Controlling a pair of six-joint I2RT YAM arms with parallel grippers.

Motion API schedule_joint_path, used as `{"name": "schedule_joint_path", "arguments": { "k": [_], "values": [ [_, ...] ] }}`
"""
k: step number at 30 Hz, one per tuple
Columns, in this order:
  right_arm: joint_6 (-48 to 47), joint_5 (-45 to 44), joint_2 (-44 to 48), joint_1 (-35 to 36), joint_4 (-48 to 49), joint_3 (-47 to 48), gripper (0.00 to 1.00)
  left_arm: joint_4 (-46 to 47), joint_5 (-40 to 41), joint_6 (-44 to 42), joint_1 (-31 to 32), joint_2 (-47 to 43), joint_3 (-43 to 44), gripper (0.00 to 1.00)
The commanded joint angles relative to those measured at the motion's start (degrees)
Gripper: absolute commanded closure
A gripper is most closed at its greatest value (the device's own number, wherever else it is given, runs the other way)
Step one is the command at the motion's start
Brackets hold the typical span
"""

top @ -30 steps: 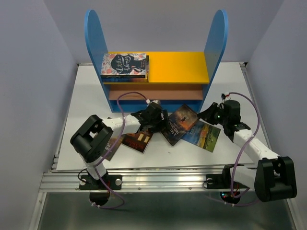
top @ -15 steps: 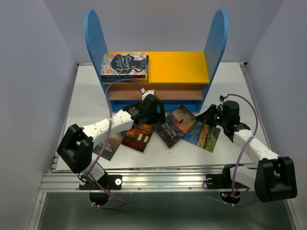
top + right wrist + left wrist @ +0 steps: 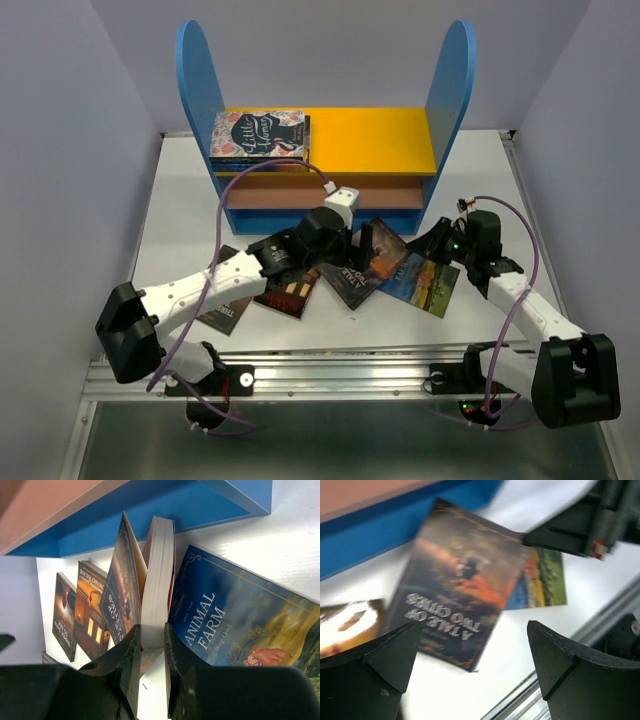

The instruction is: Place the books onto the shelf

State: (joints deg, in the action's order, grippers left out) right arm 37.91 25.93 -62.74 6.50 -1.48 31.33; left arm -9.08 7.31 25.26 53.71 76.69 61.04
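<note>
On the near side of the shelf (image 3: 165, 505), the right end effector (image 3: 151, 642) pinches the Two Cities paperback (image 3: 157, 580), beside Animal Farm (image 3: 235, 625) on the counter (image 3: 280, 555). The left end effector (image 3: 470, 647) hangs wide open above; other books (image 3: 258, 135) lie stacked on its yellow board (image 3: 375, 135).

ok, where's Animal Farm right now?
Top view, right side: Animal Farm lies flat on the table in front of the shelf, just right of A Tale of Two Cities, beside the right tool.
</note>
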Motion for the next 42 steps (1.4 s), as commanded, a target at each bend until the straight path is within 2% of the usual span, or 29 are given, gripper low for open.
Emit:
{"name": "schedule_joint_path", "arguments": {
  "k": [1,6,10,19,26,31,38,42],
  "values": [
    [2.5,3.3,1.8,1.2,1.7,3.4,0.99,8.5,0.6,-7.5,6.6,5.9,2.9,0.01],
    [3.2,2.5,2.2,1.2,-1.8,4.5,0.99,12.5,6.9,-6.4,11.1,13.5,5.8,0.01],
    [4.3,2.5,2.4,1.2,-3.4,4.9,0.99,16.4,8.3,-7.3,12.9,16.4,4.4,0.01],
    [6.0,3.9,2.2,1.8,-4.1,5.3,0.99,16.6,23.5,-12.4,16.8,23.6,8.2,0.01],
    [6.6,4.1,2.4,1.8,-6.9,7.2,0.99,15.7,23.9,-14.7,17.9,26.9,9.4,0.01],
    [7.4,5.1,2.5,1.8,-7.2,7.6,0.99,15.5,27.0,-16.6,17.9,28.3,10.3,0.01],
    [7.7,5.9,2.5,1.8,-8.2,8.6,0.99,12.3,34.7,-18.0,18.4,30.6,10.4,0.11],
    [8.0,6.0,2.3,1.8,-8.2,9.0,0.99,10.7,35.6,-18.6,19.5,31.9,11.2,0.13]
  ]
}}
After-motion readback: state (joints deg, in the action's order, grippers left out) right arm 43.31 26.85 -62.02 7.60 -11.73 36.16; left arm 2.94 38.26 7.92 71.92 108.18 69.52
